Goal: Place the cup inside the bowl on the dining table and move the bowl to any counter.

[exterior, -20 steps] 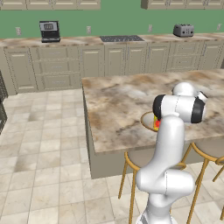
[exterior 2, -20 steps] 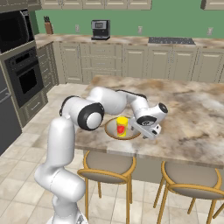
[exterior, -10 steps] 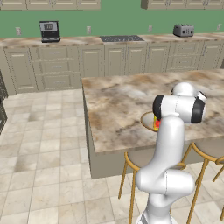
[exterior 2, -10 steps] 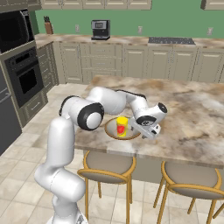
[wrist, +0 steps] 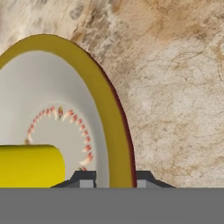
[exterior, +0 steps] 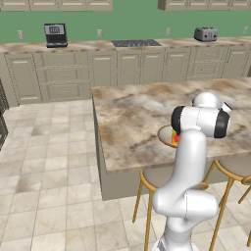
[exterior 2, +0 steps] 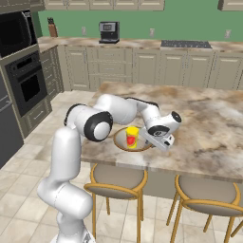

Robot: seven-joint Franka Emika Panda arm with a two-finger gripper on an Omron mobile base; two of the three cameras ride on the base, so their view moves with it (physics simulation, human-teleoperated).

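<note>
Here, the two-finger gripper (wrist: 111,178) is seen closed on the tan rim of the shallow wide round bowl (wrist: 114,131), one dark fingertip (wrist: 85,177) inside the rim and the other outside it. The small yellow cylindrical cup with a red mark (exterior 2: 132,137) is stood upright inside the bowl. The bowl is set on the beige-brown marbled stone dining table (exterior 2: 209,123), near its front edge, above wooden stools (exterior 2: 114,178).

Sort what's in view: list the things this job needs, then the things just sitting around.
Job: cup, standing in the bowl; dining table; counter; gripper, fingers either side of the bowl's rim.
Idle: coffee machine, toaster, stools, wall oven.
</note>
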